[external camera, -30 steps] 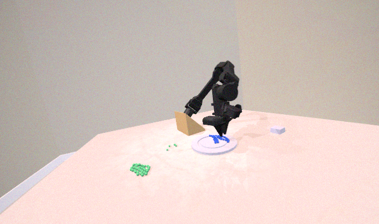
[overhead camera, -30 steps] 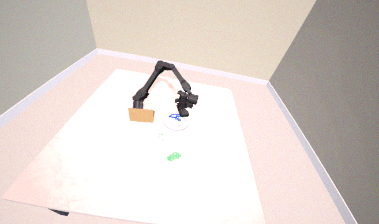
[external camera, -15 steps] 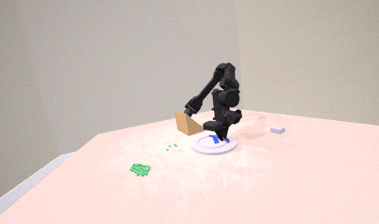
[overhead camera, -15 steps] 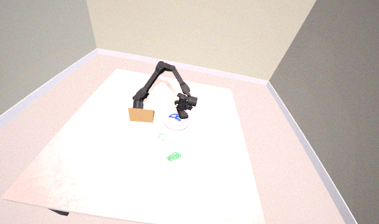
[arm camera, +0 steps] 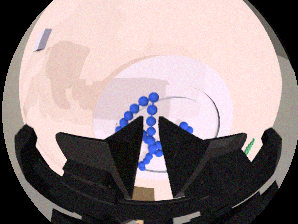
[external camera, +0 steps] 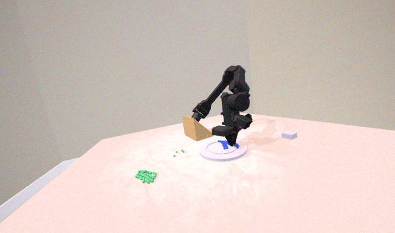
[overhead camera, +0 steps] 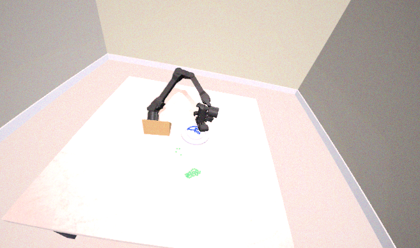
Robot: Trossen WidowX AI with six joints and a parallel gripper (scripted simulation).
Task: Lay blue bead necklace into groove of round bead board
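The round bead board (overhead camera: pixel 194 142) (external camera: pixel 222 157) (arm camera: pixel 210 82) is pale, with a thin circular groove. The blue bead necklace (overhead camera: pixel 197 131) (external camera: pixel 225 145) (arm camera: pixel 152 109) lies bunched on it: one strand curves along the left in the wrist view, another runs across the inside to a small cluster, and a few beads show right of the fingers. My gripper (external camera: pixel 232 145) (arm camera: pixel 150 120) is low over the board, fingers narrowly apart. The inner strand runs between the fingertips, with pale gaps beside the beads. The fingers hide part of the necklace and groove.
A wooden wedge block (overhead camera: pixel 156 128) (external camera: pixel 190 128) stands by the arm's base. A heap of green beads (overhead camera: pixel 192 173) (external camera: pixel 146 176) and a few loose green beads (external camera: pixel 176 152) lie on the table. A small pale block (external camera: pixel 289 135) (arm camera: pixel 43 40) lies beyond the board.
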